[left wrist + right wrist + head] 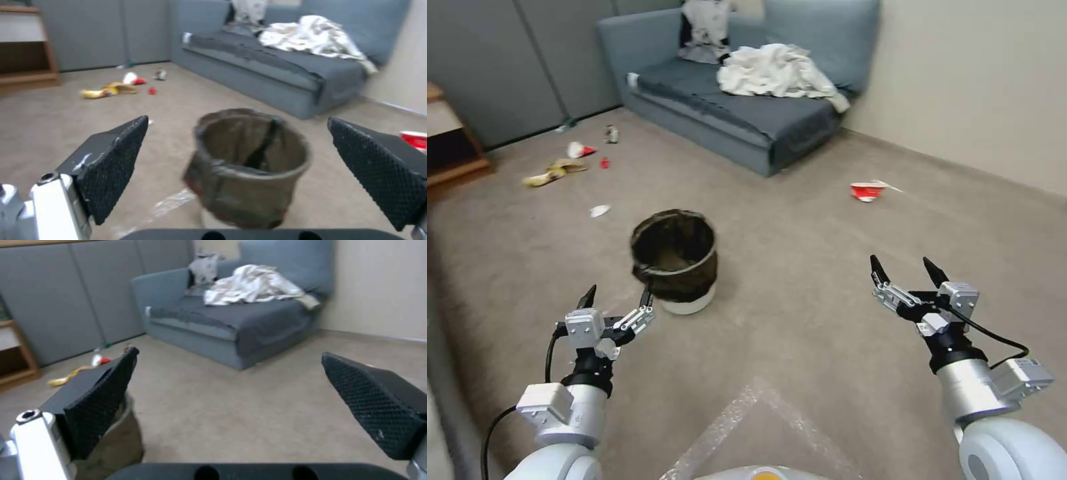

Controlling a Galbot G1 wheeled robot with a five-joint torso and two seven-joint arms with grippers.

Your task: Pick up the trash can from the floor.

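Note:
The trash can (675, 261) is a small round white bin with a dark crinkly bag folded over its rim, standing upright on the beige carpet floor (800, 313). My left gripper (617, 297) hovers open just in front of it and slightly to its left, nothing between its fingers. In the left wrist view the trash can (249, 166) sits centred ahead between the two black padded fingers (113, 163) of the left gripper (238, 133). My right gripper (908, 268) is open off to the right, well apart from the bin. The right wrist view catches the trash can (118, 443) behind one finger.
A crushed red-and-white cup (867, 191) lies on the carpet to the right. Banana peel (550, 173) and small litter lie at the far left. A blue-grey sofa (740, 100) with white cloth stands behind. A wooden shelf (447, 140) is at the left edge.

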